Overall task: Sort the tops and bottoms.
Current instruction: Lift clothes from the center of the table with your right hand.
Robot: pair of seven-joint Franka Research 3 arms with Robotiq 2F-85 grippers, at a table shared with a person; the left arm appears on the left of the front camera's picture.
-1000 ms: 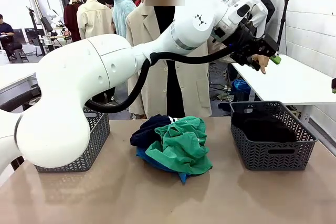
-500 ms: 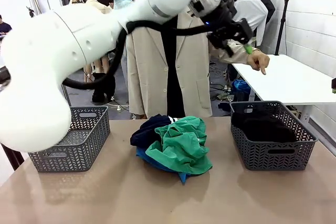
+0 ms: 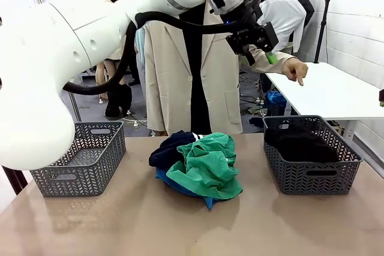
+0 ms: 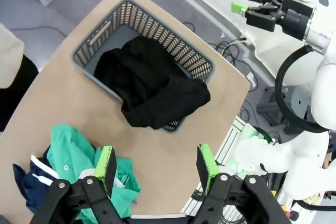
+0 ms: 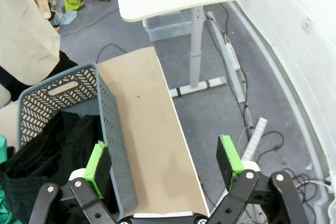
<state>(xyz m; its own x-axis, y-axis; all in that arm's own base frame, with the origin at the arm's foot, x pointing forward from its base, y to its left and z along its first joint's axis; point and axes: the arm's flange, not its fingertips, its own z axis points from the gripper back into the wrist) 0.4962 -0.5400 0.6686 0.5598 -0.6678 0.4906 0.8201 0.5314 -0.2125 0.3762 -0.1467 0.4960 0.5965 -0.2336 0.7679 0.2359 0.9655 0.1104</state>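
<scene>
Since approx. 1 s ago the left arm has swung back from the right basket [image 3: 312, 179] side toward the middle. The left gripper [image 3: 268, 56] now hangs high over the table [image 3: 120, 226], above the gap between the heap and that basket. Its jaws stand wide, w/ nothing between them.

The black garment [image 3: 303, 144] lies already in the right basket. The other three make one heap at mid-table: green garment [image 3: 207, 166] on top, navy garment [image 3: 170, 150] at the back-left, blue garment [image 3: 180, 184] underneath w/ only an edge showing.

Key relation: the heap lies below the left gripper and toward the robot's left. In the left wrist view it sits in the picture's lower-left corner, outside the fingers, not between them. So I judge the next move needs a shift over the heap, then a descent. The right gripper [image 5: 163, 160], also wide and empty, looks down at the right basket's outer end, so the left arm is probably the nearer one.
</scene>
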